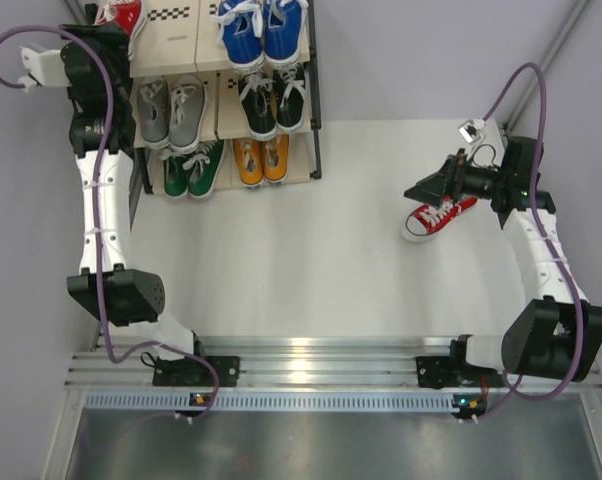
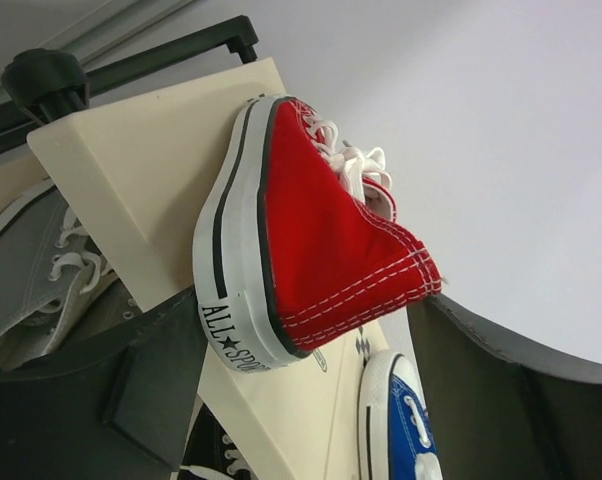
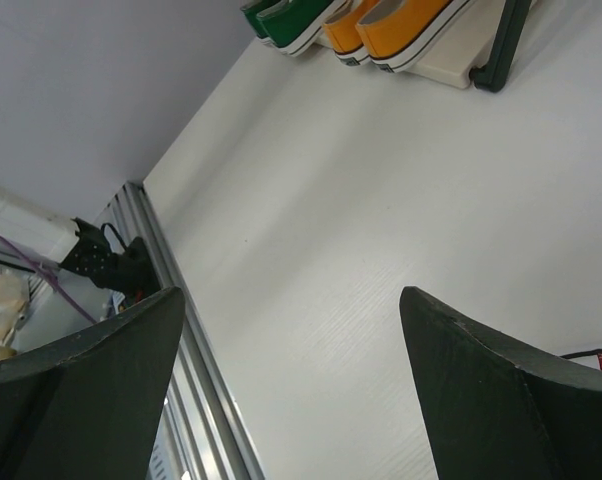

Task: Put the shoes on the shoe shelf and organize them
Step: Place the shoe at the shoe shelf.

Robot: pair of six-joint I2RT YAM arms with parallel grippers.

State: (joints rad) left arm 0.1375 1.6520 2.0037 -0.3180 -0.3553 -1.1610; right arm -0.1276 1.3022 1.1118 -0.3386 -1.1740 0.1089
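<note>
Found shoe shelf [image 1: 313,100] at 11 o'clock in the overhead view, loaded with blue pair [image 1: 262,30], grey pair [image 1: 171,110], black pair [image 1: 273,102], green pair [image 1: 193,168] and orange pair [image 1: 261,160]. Recorded shelved red sneaker [image 2: 321,240] on the top board towards its 9 o'clock end. Recorded left gripper [image 2: 306,330] spread wide to either side of the heel, holding nothing. Located loose red sneaker [image 1: 436,218] on the table [image 1: 311,250] at 3 o'clock, well apart from the shelf. Noted right gripper [image 3: 291,300] over it, fingers wide, nothing between them. Judged the step in hand to be pickup of that one unshelved sneaker. Advised centring over the mid-body, closing across the canvas sides rather than the laces, lifting level, and setting down just beside its mate and aligned with it. Advised drawing the left arm off the top board beforehand. Could not confirm contact between right fingers and shoe; saw only a red sliver at 4 o'clock of the right wrist view. Found shelved sneaker cut off overhead by frame edge and arm. Left its seating on the board unconfirmed. Could not see the free slot beside it.
</note>
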